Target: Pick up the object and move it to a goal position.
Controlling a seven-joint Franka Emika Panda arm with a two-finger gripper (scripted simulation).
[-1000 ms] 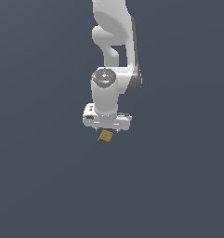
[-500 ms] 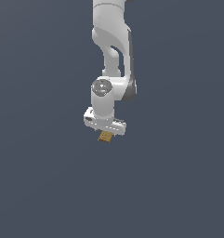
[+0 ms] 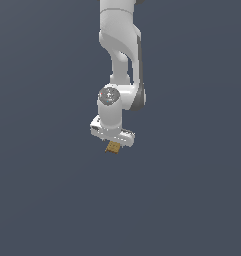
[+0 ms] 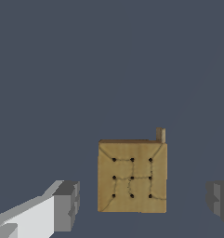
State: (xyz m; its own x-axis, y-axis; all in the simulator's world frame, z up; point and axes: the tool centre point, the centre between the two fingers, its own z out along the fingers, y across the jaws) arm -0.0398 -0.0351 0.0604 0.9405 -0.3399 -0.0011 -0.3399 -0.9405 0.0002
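Observation:
The object (image 4: 132,176) is a small tan-brown flat square block with dark dots and faint lines on its top face. In the wrist view it lies between the two grey fingertips (image 4: 67,204) of my gripper (image 4: 143,201), with a gap on each side, so nothing grips it. The gripper is open. In the exterior view the object (image 3: 112,147) peeks out just under the white gripper (image 3: 112,144), whose fingers are hard to make out there.
A uniform dark grey-blue surface (image 3: 192,200) fills both views. No other objects, containers or edges show. The white arm (image 3: 121,45) rises from the gripper to the top of the exterior view.
The hand has sunk slightly toward the object and the upper arm has shifted its pose. The object has stayed in place.

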